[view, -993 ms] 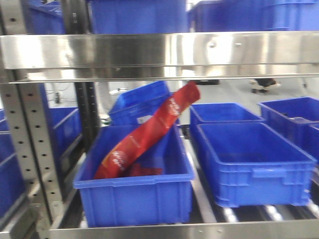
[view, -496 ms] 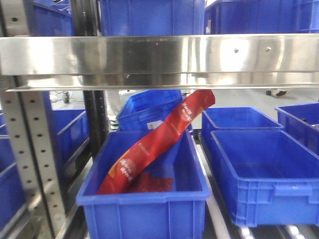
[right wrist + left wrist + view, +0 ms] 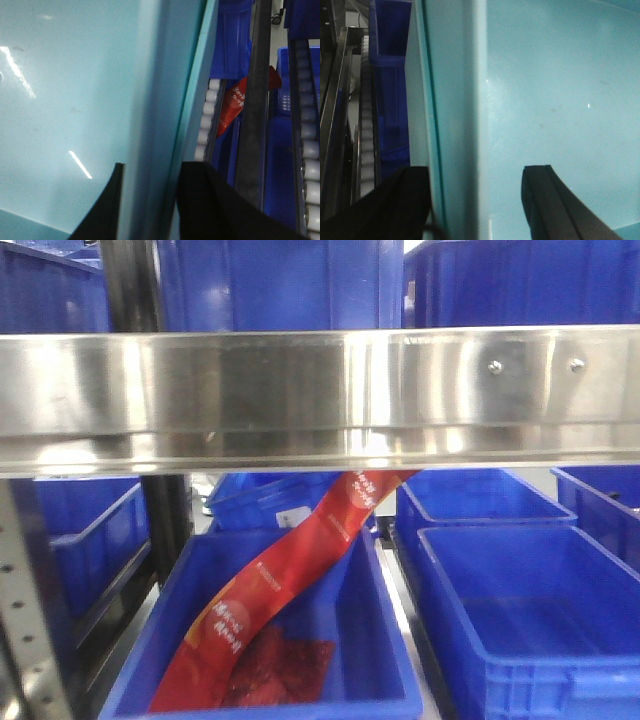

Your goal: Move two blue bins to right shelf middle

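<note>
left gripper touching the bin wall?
Cannot tell. In the left wrist view the left gripper has one finger on each side of the pale bin wall, but no contact or gap shows plainly.

My left gripper [image 3: 475, 210]: fingers straddling a light wall, one finger each side. Right gripper [image 3: 150, 205]: same, fingers either side of a wall edge. Neither arm shows in front cam.
</note>
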You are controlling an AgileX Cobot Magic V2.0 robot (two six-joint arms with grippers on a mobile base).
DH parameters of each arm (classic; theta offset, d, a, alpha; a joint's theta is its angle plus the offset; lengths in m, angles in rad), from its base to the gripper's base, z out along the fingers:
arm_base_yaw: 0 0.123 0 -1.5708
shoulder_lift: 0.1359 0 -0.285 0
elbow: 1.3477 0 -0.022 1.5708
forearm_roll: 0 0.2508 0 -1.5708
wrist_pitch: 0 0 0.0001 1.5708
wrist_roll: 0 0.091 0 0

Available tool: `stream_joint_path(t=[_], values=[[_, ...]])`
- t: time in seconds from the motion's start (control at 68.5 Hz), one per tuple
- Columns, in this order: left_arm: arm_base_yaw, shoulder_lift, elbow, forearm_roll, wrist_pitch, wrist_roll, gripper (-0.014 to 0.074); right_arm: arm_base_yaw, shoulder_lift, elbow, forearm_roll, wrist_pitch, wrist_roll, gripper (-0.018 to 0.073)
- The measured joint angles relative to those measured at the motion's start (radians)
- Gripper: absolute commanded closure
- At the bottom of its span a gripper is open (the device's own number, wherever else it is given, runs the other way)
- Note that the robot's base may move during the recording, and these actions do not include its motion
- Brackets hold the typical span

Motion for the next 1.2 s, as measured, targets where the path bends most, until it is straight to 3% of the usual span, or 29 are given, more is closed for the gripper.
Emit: stream_joint_path(t=[1.197], values=[[0.000,0.000,0.000,0.000,0.000,0.000,0.0707,0.000,0.000,0.000,0.000,0.000,0.000,0.0713]])
